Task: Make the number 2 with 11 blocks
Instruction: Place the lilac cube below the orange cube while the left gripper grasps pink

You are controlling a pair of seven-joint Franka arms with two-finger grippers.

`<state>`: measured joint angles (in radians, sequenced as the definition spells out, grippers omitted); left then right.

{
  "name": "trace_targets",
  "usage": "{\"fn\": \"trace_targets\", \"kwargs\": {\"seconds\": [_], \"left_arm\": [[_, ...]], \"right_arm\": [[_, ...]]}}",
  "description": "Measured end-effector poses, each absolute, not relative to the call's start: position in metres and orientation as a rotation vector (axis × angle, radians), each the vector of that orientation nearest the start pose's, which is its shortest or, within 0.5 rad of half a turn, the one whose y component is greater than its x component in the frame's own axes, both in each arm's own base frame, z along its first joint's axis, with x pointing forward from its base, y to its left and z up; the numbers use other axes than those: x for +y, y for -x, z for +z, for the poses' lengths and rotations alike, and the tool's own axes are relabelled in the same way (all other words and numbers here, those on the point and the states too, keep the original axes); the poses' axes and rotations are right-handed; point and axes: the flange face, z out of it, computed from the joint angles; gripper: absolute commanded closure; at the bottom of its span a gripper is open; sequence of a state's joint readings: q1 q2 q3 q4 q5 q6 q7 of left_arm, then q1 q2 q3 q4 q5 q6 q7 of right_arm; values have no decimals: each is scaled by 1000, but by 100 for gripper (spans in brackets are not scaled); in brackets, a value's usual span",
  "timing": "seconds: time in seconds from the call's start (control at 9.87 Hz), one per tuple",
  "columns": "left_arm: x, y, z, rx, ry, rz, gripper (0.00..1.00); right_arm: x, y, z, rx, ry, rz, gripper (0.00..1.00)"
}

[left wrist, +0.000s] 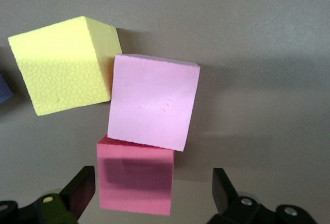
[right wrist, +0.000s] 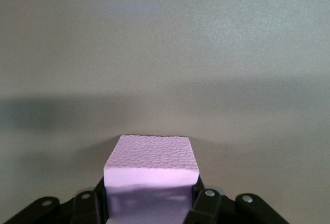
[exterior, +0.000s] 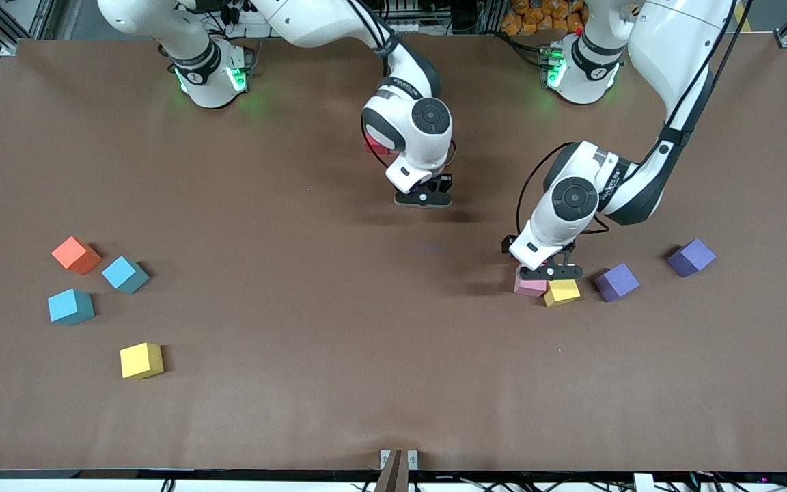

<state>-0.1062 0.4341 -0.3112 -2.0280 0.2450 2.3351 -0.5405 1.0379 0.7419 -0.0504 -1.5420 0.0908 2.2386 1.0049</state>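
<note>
The blocks lie scattered, with no number 2 laid out on the table (exterior: 393, 383) yet. Nearest the front camera, toward the right arm's end, sits a yellow block (exterior: 141, 360); a little farther are two light blue blocks (exterior: 71, 306) (exterior: 124, 274) and an orange block (exterior: 76, 255).

Toward the left arm's end, another yellow block (exterior: 561, 292) touches a pale pink block (exterior: 530, 285), with two purple blocks (exterior: 617, 281) (exterior: 691, 257) beside them. The left gripper (exterior: 549, 268) hangs low over this cluster with its jaws spread wide and holding nothing. Its wrist view shows a deeper pink block (left wrist: 135, 177) lying between the fingers (left wrist: 80, 190), touching the pale pink one.

Farther still, the right gripper (exterior: 423, 198) is up over the bare middle of the table, clamped on a pale pink block of its own (right wrist: 151, 164). A red block (exterior: 374, 145) shows just past its wrist.

This looks like the gathering and first-placing step. I judge the right arm must lower and set its block squarely on the bare surface, while the left must close on one block without dragging its touching neighbours.
</note>
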Motion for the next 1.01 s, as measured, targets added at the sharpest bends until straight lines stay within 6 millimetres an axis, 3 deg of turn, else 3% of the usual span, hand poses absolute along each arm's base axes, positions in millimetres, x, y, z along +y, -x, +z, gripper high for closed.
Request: {"fn": "trace_targets", "kwargs": {"seconds": [1.01], "left_arm": [[-214,-538,221,88,3059,126,0]], "right_arm": [[597,-367,206,82,3169,90,83]]}}
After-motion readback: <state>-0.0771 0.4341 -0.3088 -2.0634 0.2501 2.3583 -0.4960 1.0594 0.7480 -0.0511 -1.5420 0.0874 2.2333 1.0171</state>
